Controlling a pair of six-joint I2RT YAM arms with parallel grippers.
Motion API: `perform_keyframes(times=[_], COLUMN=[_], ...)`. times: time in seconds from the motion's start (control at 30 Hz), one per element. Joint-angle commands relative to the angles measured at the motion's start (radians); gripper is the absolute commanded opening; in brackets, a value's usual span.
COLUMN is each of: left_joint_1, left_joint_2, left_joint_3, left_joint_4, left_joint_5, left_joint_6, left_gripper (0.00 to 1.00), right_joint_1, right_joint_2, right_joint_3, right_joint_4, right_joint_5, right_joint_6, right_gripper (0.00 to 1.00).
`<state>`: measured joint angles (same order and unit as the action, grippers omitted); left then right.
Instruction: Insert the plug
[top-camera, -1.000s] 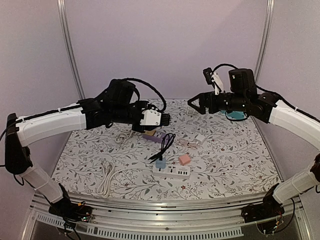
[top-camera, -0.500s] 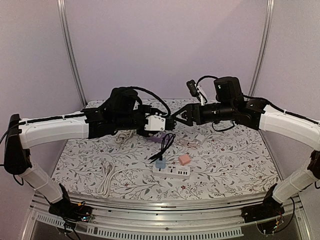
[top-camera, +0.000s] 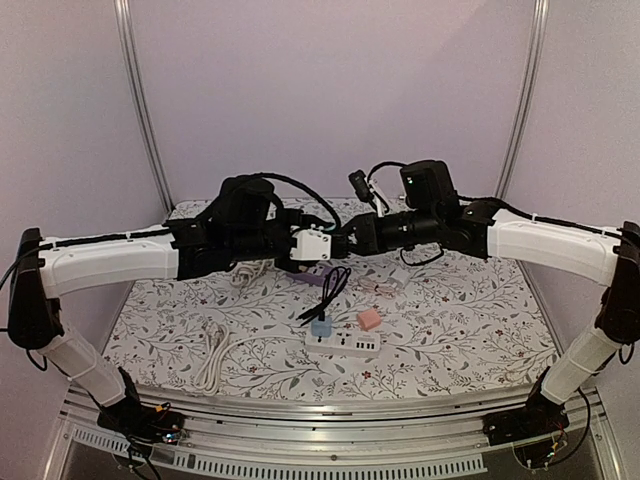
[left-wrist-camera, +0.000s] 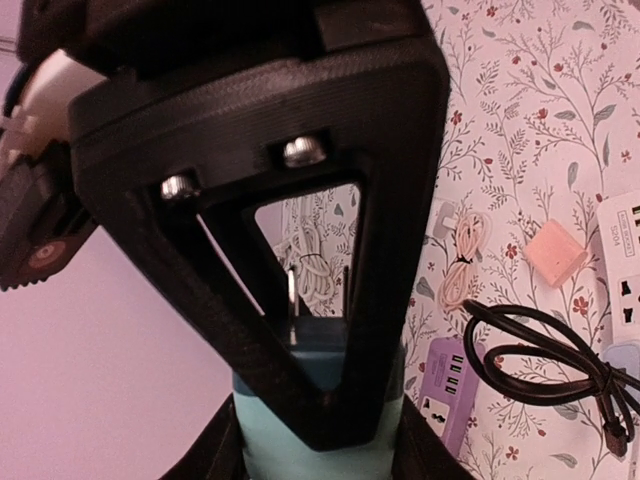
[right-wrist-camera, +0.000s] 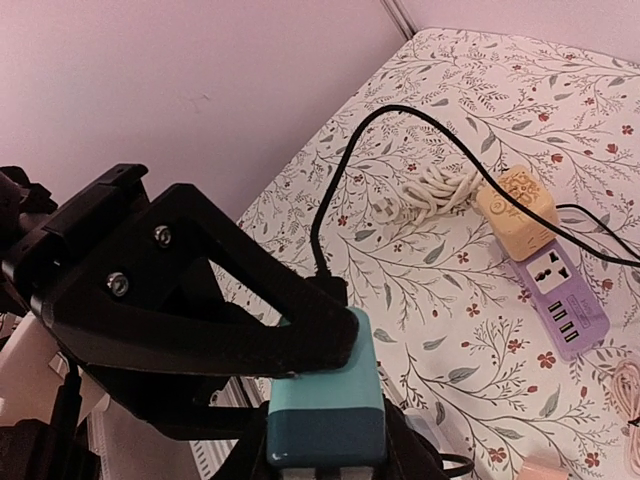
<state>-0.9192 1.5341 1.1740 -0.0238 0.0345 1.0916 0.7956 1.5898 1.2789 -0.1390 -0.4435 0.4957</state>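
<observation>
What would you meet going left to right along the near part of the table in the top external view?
White coiled cable → blue adapter → pink cube adapter. The white power strip spans under both adapters, so it is left out.

Left arm (top-camera: 110, 255) | right arm (top-camera: 540, 235) | jaws meet mid-air (above floral table (top-camera: 470, 330))

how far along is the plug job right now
Done: the plug is up off the table. In hand: left end effector and right end effector both grip it in mid-air, apparently a handover. To do: bring it down to a strip, perhaps the white strip, and push its prongs in.
</observation>
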Motion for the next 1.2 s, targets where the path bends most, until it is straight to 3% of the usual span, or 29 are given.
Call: perform_keyframes(times=[0.0,0.07,0.13,0.17,0.23,0.27,0.63,0.83,0.9,1.07,1.17], left_joint_1=[-0.015,-0.015,-0.015,-0.015,-0.015,-0.015,0.023,0.174,0.216,0.219,0.166], left_joint_2=[-0.005,-0.007,-0.009,-0.012,-0.025,-0.038,-0.297,-0.302,-0.273,-0.237,-0.2], left_joint_3=[-0.022,-0.027,-0.031,-0.032,-0.039,-0.043,0.001,0.093,0.133,0.125,0.177], left_joint_4=[0.045,0.053,0.055,0.055,0.047,0.036,-0.177,-0.294,-0.223,0.101,0.092], left_joint_5=[0.023,0.024,0.021,0.02,0.019,0.023,0.119,0.405,0.511,0.612,0.649], left_joint_6=[0.003,0.003,-0.002,-0.013,-0.053,-0.076,-0.547,-0.972,-1.097,-1.234,-1.253], left_gripper=[0.0,0.0,0.02,0.22,0.87,0.98,0.99,0.81,0.8,0.82,0.83], right_joint_1=[-0.004,-0.003,-0.003,-0.004,-0.01,-0.015,-0.048,-0.007,0.002,0.017,0.03], right_joint_2=[0.029,0.03,0.028,0.025,0.015,0.007,-0.089,-0.167,-0.187,-0.205,-0.204], right_joint_3=[0.023,0.025,0.026,0.025,0.029,0.033,0.177,0.116,0.092,0.054,0.046], right_joint_4=[0.02,0.016,0.012,0.01,0.007,0.004,0.005,0.303,0.39,0.56,0.593], right_joint_5=[-0.001,-0.004,0.0,0.005,0.012,0.011,0.119,0.13,0.118,0.036,0.013], right_joint_6=[0.006,0.002,-0.005,-0.011,-0.027,-0.034,-0.248,-0.285,-0.3,-0.292,-0.291], right_gripper=[0.19,0.04,0.0,0.0,0.0,0.0,0.0,0.0,0.0,0.0,0.0])
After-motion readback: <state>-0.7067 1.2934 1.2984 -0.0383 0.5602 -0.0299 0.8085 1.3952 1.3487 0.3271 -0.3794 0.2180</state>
